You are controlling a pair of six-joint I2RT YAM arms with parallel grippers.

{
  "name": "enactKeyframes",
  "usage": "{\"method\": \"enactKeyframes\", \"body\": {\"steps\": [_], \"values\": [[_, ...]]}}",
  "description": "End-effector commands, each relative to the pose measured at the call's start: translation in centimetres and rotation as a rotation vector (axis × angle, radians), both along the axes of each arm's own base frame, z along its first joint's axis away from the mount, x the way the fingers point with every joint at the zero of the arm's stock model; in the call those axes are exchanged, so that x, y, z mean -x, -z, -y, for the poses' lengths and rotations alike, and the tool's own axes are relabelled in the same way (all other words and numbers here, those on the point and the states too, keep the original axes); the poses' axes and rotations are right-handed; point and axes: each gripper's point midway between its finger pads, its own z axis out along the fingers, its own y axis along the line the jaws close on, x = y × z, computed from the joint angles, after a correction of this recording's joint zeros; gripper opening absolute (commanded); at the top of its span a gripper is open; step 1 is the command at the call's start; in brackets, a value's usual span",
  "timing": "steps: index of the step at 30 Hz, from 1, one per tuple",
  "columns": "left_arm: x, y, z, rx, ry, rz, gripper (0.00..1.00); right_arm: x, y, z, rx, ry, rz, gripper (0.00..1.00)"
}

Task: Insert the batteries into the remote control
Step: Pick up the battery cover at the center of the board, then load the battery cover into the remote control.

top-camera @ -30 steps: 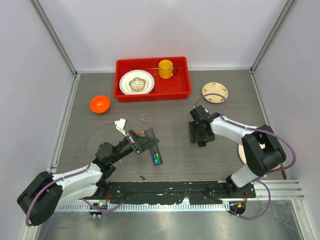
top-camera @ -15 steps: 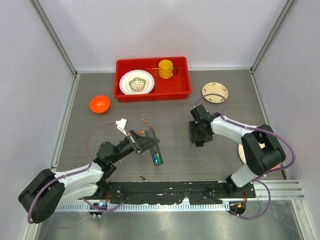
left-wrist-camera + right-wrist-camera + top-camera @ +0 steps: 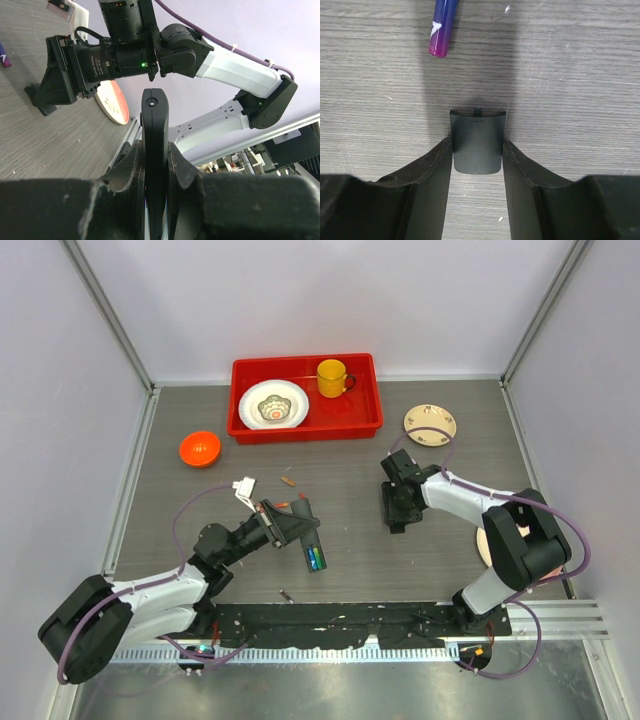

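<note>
Grey cover [image 3: 477, 150] fills half-parted right hand [image 3: 477, 142] (left hand [image 3: 155, 147] clamps remote control [image 3: 155, 115]).

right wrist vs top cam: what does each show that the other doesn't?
Right wrist only: a small dark cover flanked by the fingers of the right gripper, with a blue battery lying just beyond. Top only: left gripper holding the remote, red tray, orange bowl, plate. Both: right gripper, grey table.
</note>
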Motion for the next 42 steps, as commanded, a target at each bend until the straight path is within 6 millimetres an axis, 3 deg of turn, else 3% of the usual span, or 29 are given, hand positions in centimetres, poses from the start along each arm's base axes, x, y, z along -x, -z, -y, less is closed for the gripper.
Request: {"method": "enactKeyframes", "body": {"steps": [1, 5, 9, 14, 19, 24, 26, 27, 28, 34, 42], "values": [[0.1, -2.6, 0.0, 0.063, 0.008, 0.068, 0.0, 1.0, 1.6, 0.7, 0.031, 0.01, -0.052, 0.44], [0.0, -2.6, 0.1, 0.061, 0.005, 0.066, 0.0, 1.1, 1.5, 0.6, 0.024, 0.016, -0.054, 0.32], [-0.8, -2.7, 0.1, 0.062, -0.024, 0.054, 0.0, 0.9, -0.1, -0.2, -0.035, 0.038, -0.019, 0.22], [-2.7, -2.5, 0.0, 0.058, -0.106, 0.028, 0.0, 0.7, -6.4, -1.7, -0.114, 0.034, 0.094, 0.16], [-5.3, -2.1, 0.0, 0.054, -0.211, -0.01, 0.0, 2.4, -12.4, -3.2, -0.153, -0.047, 0.166, 0.15], [-7.5, -1.1, 0.5, 0.056, -0.266, -0.052, 0.0, 5.1, -16.4, -5.8, -0.177, -0.176, 0.197, 0.14], [-7.8, -1.6, 1.1, 0.078, -0.254, -0.049, 0.0, 6.0, -17.9, -6.5, -0.183, -0.221, 0.196, 0.14], [-8.2, -0.8, 1.6, 0.066, -0.25, -0.064, 0.0, 6.5, -18.4, -7.1, -0.189, -0.246, 0.192, 0.14], [-8.2, -1.4, 1.7, 0.092, -0.238, -0.052, 0.0, 7.2, -19.4, -7.8, -0.198, -0.281, 0.191, 0.14], [-8.7, -0.7, 2.6, 0.118, -0.226, -0.068, 0.0, 9.1, -20.8, -10.7, -0.227, -0.406, 0.136, 0.14], [-8.6, -0.6, 3.0, 0.146, -0.209, -0.087, 0.0, 8.9, -19.2, -13.1, -0.182, -0.487, 0.078, 0.14]]}}
